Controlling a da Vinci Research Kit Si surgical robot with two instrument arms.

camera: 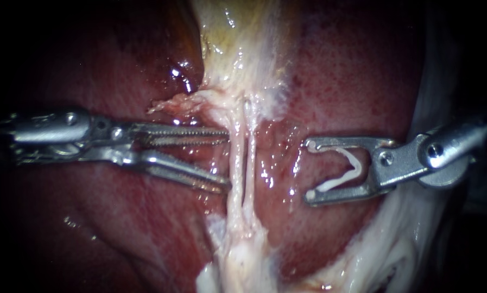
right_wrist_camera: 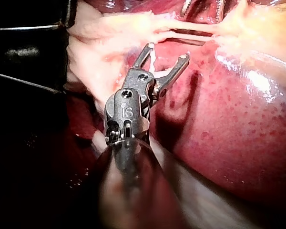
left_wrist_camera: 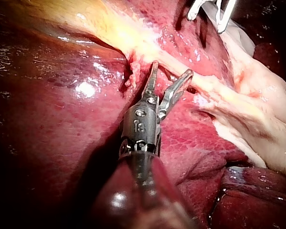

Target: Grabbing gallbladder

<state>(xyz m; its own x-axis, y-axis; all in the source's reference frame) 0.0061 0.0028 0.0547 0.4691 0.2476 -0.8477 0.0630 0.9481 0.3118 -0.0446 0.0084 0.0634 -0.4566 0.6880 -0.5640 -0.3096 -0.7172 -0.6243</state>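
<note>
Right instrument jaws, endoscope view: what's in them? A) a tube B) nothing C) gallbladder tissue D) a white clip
D: a white clip sits between both jaws of the right instrument, touching each, and stands apart from the tubes.

Bare liver lies free between tubes and the right instrument's clip; the left instrument blocks the tubes' other side.

2 tubes run down from the gallbladder above, over the liver. The left instrument meets them from the left with parted jaws; the right instrument, a clip between its jaws, lies apart at right.
</note>
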